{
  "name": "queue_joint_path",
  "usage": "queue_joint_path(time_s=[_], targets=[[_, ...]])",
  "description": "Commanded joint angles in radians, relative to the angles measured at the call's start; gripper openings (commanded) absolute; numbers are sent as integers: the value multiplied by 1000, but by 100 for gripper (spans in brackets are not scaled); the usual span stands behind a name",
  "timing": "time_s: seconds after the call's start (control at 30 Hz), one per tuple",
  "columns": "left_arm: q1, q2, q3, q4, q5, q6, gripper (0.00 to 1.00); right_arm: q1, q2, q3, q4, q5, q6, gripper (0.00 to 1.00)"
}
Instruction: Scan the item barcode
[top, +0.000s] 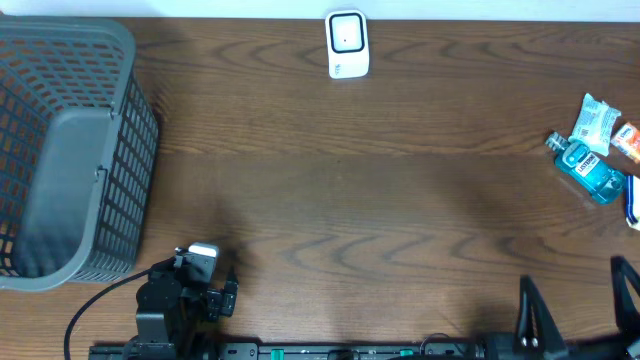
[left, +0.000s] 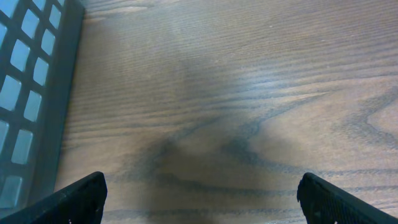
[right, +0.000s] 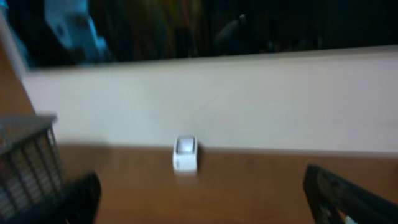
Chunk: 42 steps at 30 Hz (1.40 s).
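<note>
Left claw (left: 205, 208) and right claw (top: 578, 312) hang wide open, empty, nearer than the barcode scanner (top: 348, 45). The blue mouthwash bottle (top: 590, 168) lies far right of the scanner, just beside a white packet (top: 594, 120); a grab could snag both or push it off the surface (top: 330, 200).

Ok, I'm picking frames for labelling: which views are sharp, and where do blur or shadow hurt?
Overhead: sharp and evenly lit, the white scanner and blue bottle read clearly. Left wrist: crisp wood grain, a soft shadow across the table. Right wrist: dim and blurred, the scanner a soft white box, the basket smeared.
</note>
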Motion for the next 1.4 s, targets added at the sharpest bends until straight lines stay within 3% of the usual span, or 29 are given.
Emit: queue_joint_path(time_s=[0.0, 0.23, 0.5, 1.0, 1.37], targets=[[3, -4, -14, -29, 2, -2, 98, 10, -74, -166, 137, 9, -11, 99], [3, -4, -14, -29, 2, -2, 98, 8, -199, -542, 568, 16, -10, 99], [3, -4, -14, -29, 2, -2, 98, 9, -224, -797, 822, 39, -11, 99], [3, -4, -14, -29, 2, -2, 98, 10, -224, -1112, 963, 100, -10, 99], [3, -4, -14, -29, 2, -2, 98, 2, -224, -1168, 909, 136, -11, 99]])
